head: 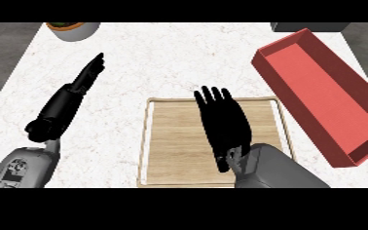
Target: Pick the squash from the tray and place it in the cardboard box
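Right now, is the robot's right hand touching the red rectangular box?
Apart. In the head view the right robot hand lies over the light wooden tray, and bare tray and white counter separate it from the red rectangular box.

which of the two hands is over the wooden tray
The right hand, fingers straight, lies over the wooden tray; the left hand is out over the bare counter beside it.

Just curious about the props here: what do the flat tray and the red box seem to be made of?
The tray looks like pale wood with a matte finish: fine grain lines run across it, inside a lighter raised rim. The red box is plain, unglossy red with thin flat walls; that could be painted cardboard or plastic, and the view leaves it open.
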